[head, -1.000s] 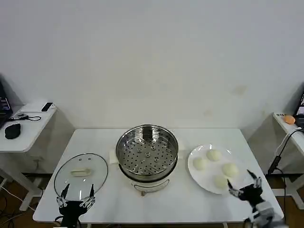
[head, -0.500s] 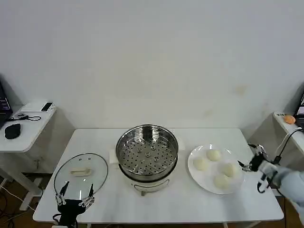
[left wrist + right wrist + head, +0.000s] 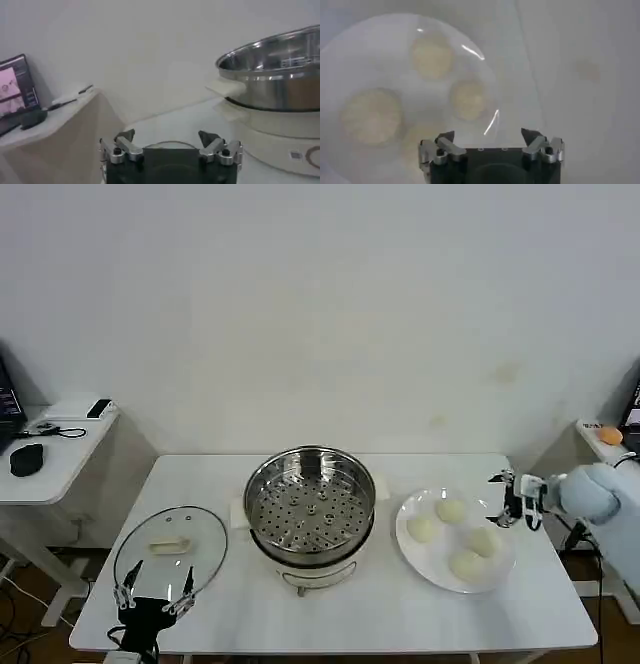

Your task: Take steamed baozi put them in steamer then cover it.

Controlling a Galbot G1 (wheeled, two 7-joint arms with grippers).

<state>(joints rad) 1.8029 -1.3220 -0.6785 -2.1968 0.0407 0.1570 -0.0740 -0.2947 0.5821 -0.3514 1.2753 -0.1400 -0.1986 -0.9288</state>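
While four steamed baozi (image 3: 451,534) share one plate (image 3: 408,546), one steamer (image 3: 310,506) sits empty.

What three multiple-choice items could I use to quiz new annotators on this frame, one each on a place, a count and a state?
1. Where does the cover lie?
A. on the steamer
B. on the table, left of the steamer
C. on the plate

2. How many steamed baozi are on the plate?
A. two
B. four
C. six

3. What is the steamer like?
A. uncovered and empty
B. covered
C. full of buns

Answers: 1 B, the cover rests flat by the left gripper. 2 B, four buns show. 3 A, its bare perforated tray shows.
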